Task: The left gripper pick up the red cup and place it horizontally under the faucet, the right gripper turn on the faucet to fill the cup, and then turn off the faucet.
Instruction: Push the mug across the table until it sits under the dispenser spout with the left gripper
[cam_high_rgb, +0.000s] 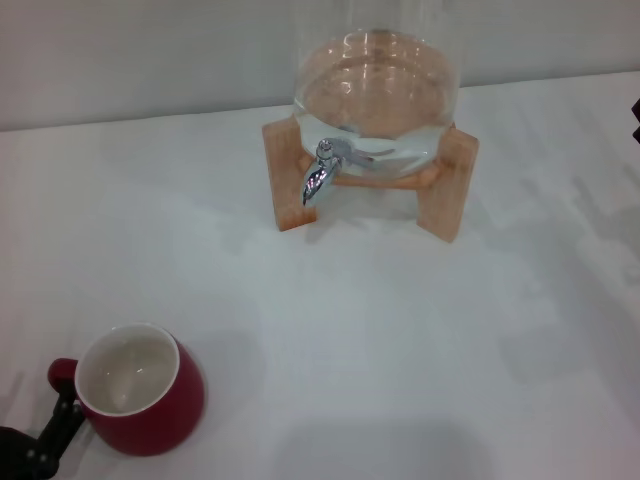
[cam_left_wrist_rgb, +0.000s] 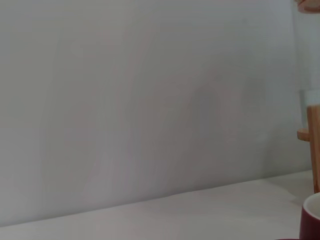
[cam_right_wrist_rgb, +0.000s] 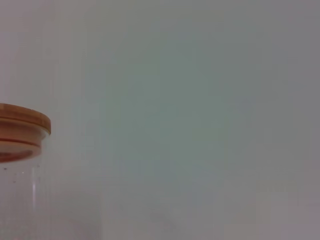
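The red cup (cam_high_rgb: 140, 390) stands upright on the white table at the near left, its white inside showing and its small handle turned to the left. My left gripper (cam_high_rgb: 58, 412) reaches in from the bottom left corner, and a black part of it lies against the handle. A sliver of the cup's rim (cam_left_wrist_rgb: 312, 216) shows in the left wrist view. The chrome faucet (cam_high_rgb: 320, 178) points down from the glass dispenser (cam_high_rgb: 378, 95) at the back, far from the cup. Only a dark sliver of my right gripper (cam_high_rgb: 636, 115) shows at the far right edge.
The dispenser rests on a wooden stand (cam_high_rgb: 448, 190) near the back wall, with bare table under the spout. Its wooden lid (cam_right_wrist_rgb: 20, 132) shows in the right wrist view. White table (cam_high_rgb: 400, 350) stretches between cup and stand.
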